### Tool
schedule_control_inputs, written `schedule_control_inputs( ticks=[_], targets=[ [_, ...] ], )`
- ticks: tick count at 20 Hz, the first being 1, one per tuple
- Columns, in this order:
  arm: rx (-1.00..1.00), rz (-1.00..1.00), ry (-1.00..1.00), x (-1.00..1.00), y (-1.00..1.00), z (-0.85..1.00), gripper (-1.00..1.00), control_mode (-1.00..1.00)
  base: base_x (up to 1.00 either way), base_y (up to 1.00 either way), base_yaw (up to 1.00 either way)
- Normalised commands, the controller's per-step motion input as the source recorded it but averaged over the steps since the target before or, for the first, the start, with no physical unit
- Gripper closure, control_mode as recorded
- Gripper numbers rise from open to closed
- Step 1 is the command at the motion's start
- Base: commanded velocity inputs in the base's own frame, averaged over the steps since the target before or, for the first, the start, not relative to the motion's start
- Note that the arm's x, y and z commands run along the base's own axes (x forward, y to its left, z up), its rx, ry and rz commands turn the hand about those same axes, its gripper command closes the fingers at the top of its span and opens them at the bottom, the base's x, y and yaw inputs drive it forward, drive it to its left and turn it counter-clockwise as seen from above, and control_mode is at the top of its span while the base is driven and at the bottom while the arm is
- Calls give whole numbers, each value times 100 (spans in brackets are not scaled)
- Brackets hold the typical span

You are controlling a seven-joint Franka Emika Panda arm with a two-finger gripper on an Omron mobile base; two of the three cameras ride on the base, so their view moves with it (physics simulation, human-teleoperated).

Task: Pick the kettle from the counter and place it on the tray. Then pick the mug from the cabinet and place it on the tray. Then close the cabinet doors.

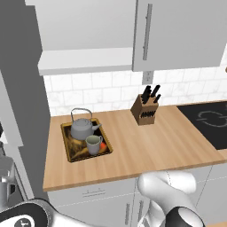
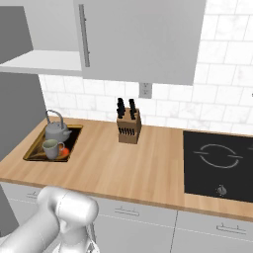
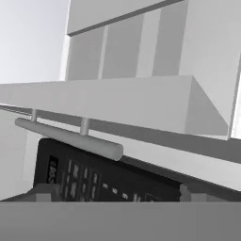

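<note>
The grey kettle (image 1: 83, 127) (image 2: 56, 130) stands upright in the gold-rimmed tray (image 1: 70, 150) (image 2: 32, 150) at the left end of the wooden counter (image 1: 146, 146) (image 2: 128, 168). The grey-green mug (image 1: 94, 144) (image 2: 51, 148) stands upright in the tray, in front of the kettle. Above, the cabinet's left half (image 1: 84, 26) (image 2: 24, 24) stands open and shows its pale shelf (image 1: 84, 62) (image 2: 47, 62). The right cabinet door (image 1: 181, 35) (image 2: 143, 39) is shut. In the hand view my gripper (image 3: 115, 194) is open with nothing between its fingertips (image 3: 44, 192).
A knife block (image 1: 144, 110) (image 2: 129, 126) stands mid-counter by the tiled wall. A black stovetop (image 1: 208, 122) (image 2: 217, 163) lies to the right. Close ahead of my fingers are a silver bar handle (image 3: 70, 139), a grey slab (image 3: 108, 103) and a black button panel (image 3: 94, 179).
</note>
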Motion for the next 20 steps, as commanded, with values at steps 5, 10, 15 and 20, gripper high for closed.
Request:
schedule_control_inputs(
  ticks=[5,10,15,20],
  targets=[
    [3,0,4,50,-3,0,-100,-100,0,0,0],
    [1,-3,5,45,-19,0,-100,-100,0,0,0],
    [2,-1,1,34,-46,0,-100,-100,0,0,0],
    [4,0,1,42,-52,0,-100,-100,0,0,0]
  ],
)
